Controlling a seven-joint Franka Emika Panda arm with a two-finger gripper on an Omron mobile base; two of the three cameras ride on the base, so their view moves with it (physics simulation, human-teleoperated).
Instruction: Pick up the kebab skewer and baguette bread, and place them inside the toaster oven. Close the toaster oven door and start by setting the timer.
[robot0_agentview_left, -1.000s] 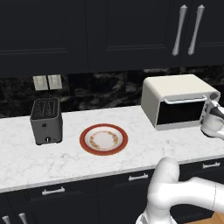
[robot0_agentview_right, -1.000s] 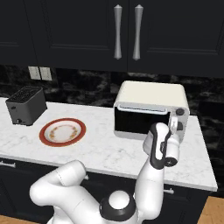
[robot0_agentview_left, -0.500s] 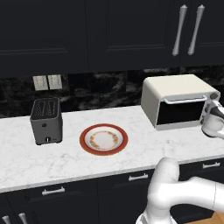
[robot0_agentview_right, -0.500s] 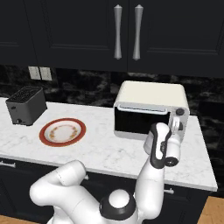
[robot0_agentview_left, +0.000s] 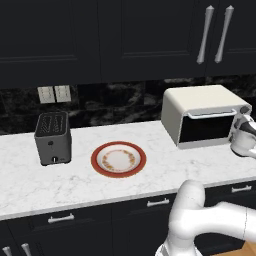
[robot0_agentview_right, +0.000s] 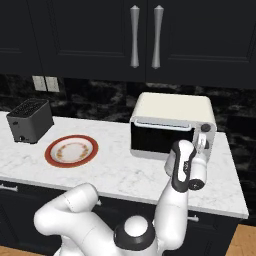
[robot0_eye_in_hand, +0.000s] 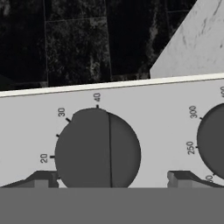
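We see the big cream-white toaster oven (robot0_agentview_right: 172, 125) with its dark glass door (robot0_agentview_right: 161, 141) shut and a silver bar along the door's top. It sits on the white marble desk (robot0_agentview_right: 125, 172), to the right of the round red-rimmed plate (robot0_agentview_left: 118, 159) and well apart from the small dark grey slot toaster (robot0_agentview_left: 52, 138) further left. Our pincer (robot0_eye_in_hand: 111, 180) is right up at the oven's knob side, open wide, with one finger tip on each side of a round dark grey knob (robot0_eye_in_hand: 97, 149). We think it is held this way so it can close on the knob and turn it to set the timer. Around this knob we can read 20, 30 and 40. Next to the knob (robot0_eye_in_hand: 212, 139) beside it we read 250 and 300. The plate has no food on it. We cannot tell where the skewer and the bread are; we guess they are inside the oven.
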